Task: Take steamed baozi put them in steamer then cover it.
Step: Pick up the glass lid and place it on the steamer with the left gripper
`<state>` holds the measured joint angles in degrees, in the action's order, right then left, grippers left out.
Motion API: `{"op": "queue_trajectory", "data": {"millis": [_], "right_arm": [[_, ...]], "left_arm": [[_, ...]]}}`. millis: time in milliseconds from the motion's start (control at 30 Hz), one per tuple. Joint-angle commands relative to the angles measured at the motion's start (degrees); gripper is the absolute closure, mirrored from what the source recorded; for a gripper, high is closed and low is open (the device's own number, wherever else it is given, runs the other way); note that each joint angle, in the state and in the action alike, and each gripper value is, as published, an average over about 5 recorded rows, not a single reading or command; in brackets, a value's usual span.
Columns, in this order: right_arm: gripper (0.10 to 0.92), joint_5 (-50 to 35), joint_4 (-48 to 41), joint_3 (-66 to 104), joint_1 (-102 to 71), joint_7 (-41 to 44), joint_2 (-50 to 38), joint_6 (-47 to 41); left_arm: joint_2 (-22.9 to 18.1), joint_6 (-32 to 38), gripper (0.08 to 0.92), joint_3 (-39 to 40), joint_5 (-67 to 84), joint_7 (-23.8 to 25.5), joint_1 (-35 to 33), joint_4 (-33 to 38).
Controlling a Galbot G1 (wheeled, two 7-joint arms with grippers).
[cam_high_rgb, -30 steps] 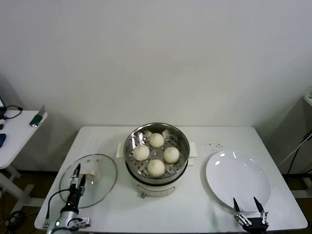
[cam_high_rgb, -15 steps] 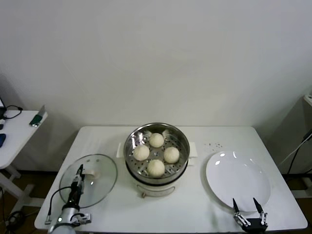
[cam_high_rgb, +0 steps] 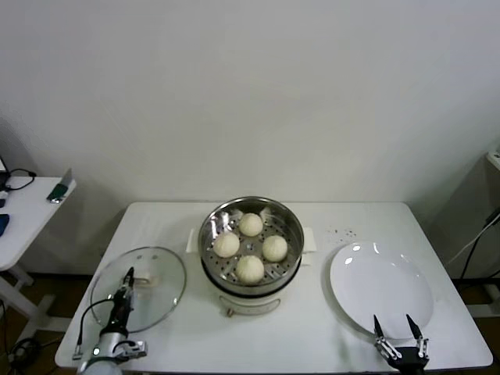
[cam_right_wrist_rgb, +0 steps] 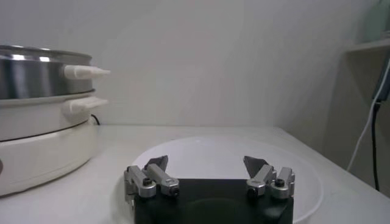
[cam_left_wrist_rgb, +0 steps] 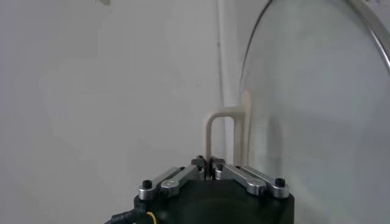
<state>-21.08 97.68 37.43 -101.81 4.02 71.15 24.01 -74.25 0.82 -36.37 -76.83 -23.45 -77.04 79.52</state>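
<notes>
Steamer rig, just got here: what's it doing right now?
All four baozi already sit in the open steamer. The left gripper is shut on the cream handle of the glass cover, which lies on the table to the steamer's left; the cover is not on the steamer yet. The right gripper is open, waiting at the near edge of the empty white plate. Covering the steamer is what remains.

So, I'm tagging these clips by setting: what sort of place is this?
Probably a lab or test room set up as a mock kitchen, not a home. A white table stands against a bare wall, holding only an electric steamer, its glass cover and a plate; a side desk carries cables and devices.
</notes>
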Motion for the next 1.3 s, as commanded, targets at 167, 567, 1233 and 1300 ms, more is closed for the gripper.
{"op": "queue_trajectory", "data": {"millis": [167,567,1233,1300], "right_arm": [[0.203,0.6,-0.6,-0.4,0.2,0.1,-0.3,0.3],[0.203,1.5,0.0,-0.2,0.9,-0.3,-0.9,0.0],[0.203,0.9,-2.3,-1.1,5.1,0.8,-0.7,0.9],[0.203,1.0,-2.7,-1.3,5.4,0.9,-0.7,1.2]], "left_arm": [[3.5,-4.2,0.863,0.3,11.0,7.0,-4.2,18.6],[15.4,-19.6,0.863,0.1,24.6,23.4,-5.0,38.6],[5.1,-38.3,0.863,32.3,1.6,37.0,12.4,44.0],[2.0,-39.1,0.863,35.2,-1.2,38.3,13.8,42.7]]}}
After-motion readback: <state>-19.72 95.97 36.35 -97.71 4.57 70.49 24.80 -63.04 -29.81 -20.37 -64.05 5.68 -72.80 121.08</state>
